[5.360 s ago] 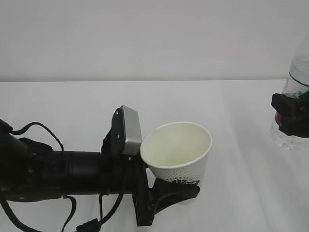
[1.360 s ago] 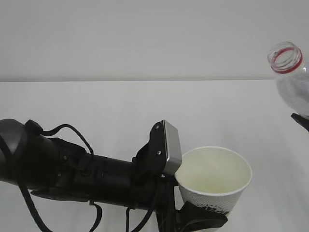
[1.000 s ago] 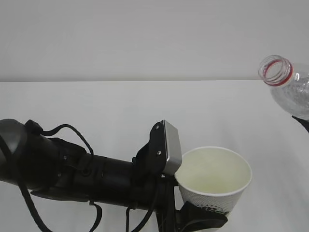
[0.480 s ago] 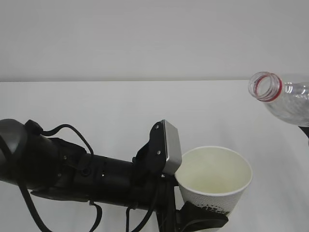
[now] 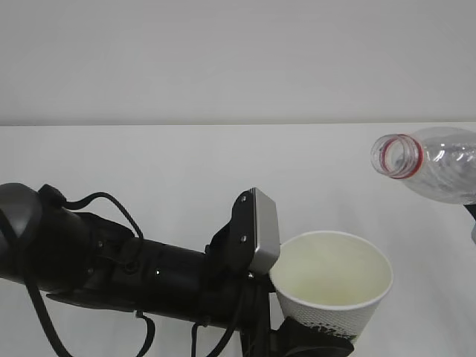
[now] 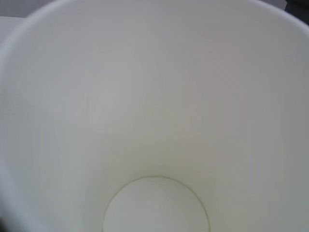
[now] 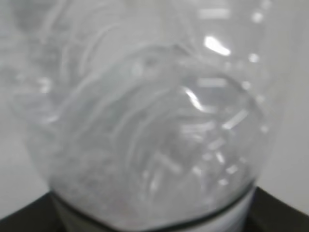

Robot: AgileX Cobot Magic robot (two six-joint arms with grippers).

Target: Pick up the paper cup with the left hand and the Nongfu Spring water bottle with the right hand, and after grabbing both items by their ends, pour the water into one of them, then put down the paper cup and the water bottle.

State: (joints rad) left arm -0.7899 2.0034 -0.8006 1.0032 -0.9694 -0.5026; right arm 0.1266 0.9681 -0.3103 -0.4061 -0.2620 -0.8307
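Exterior view: at the bottom edge, lower centre, the left hand (image 5: 309,343) clasps the paper cup (image 5: 332,286) low on its wall, black fingers (image 5: 316,346) wrapped around the base, the cup upright with its mouth open upward. The left wrist view looks straight into the cup's cream inside, which looks dry. Higher, at the right edge, the Nongfu Spring water bottle (image 5: 431,162) lies nearly level, its uncapped red-ringed mouth facing left, above and right of the cup's rim, apart from it. The right hand (image 5: 471,216) shows only a dark sliver below the bottle; the right wrist view shows the jaws closed around its base. Behind is the white table (image 5: 186,163).
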